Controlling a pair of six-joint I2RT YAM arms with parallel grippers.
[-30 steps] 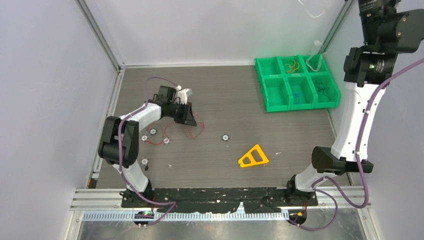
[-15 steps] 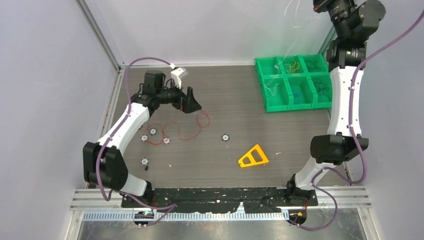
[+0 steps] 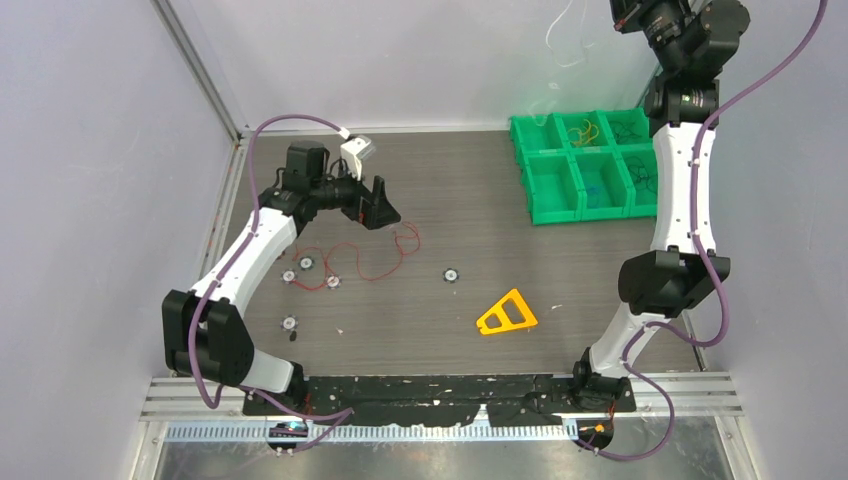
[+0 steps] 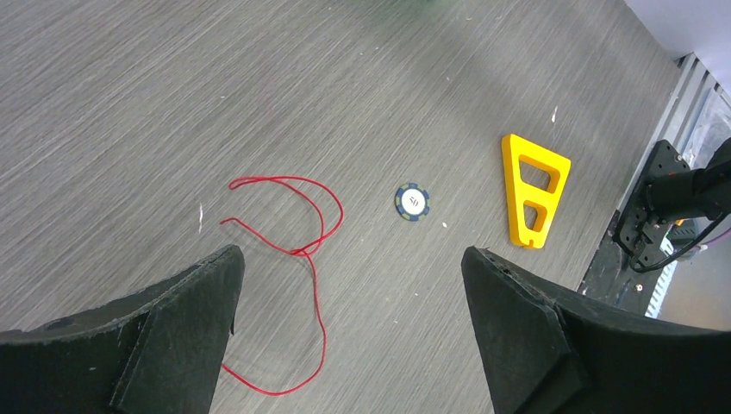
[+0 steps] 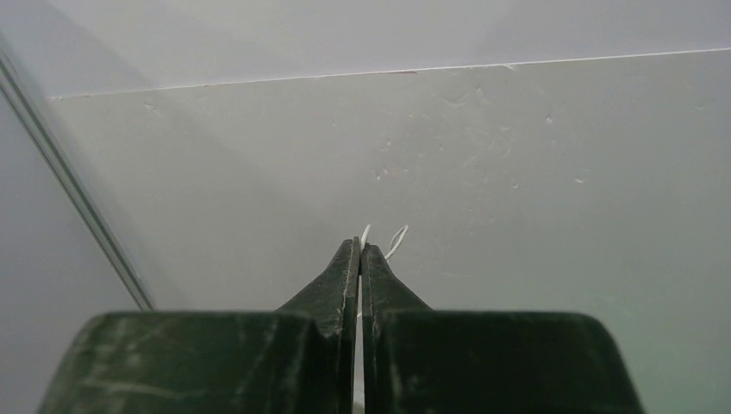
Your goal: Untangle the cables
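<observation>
A red cable point(image 3: 385, 256) lies in loose loops on the grey table, and in the left wrist view the red cable point(image 4: 317, 226) runs below and between my fingers without touching them. My left gripper point(image 3: 383, 206) hovers open above it, jaws wide point(image 4: 351, 252). My right gripper point(image 5: 359, 252) is raised high against the back wall, shut on a thin white cable point(image 5: 396, 241) whose ends stick out past the tips. In the top view the white cable point(image 3: 550, 38) dangles from the top edge toward the bins. Yellow point(image 3: 585, 129), blue point(image 3: 596, 190) and black point(image 3: 629, 126) cables lie in the bins.
A green six-compartment bin tray point(image 3: 578, 212) stands at the back right. A yellow triangular piece point(image 3: 506, 314) lies mid-right. Several poker chips are scattered, one point(image 3: 451, 274) at the centre and others point(image 3: 306, 263) by the red cable. Walls close in left, back and right.
My left gripper opened, let go of the red cable and drew up and back from it. My right arm swung down and to the left, carrying the white cable lower.
</observation>
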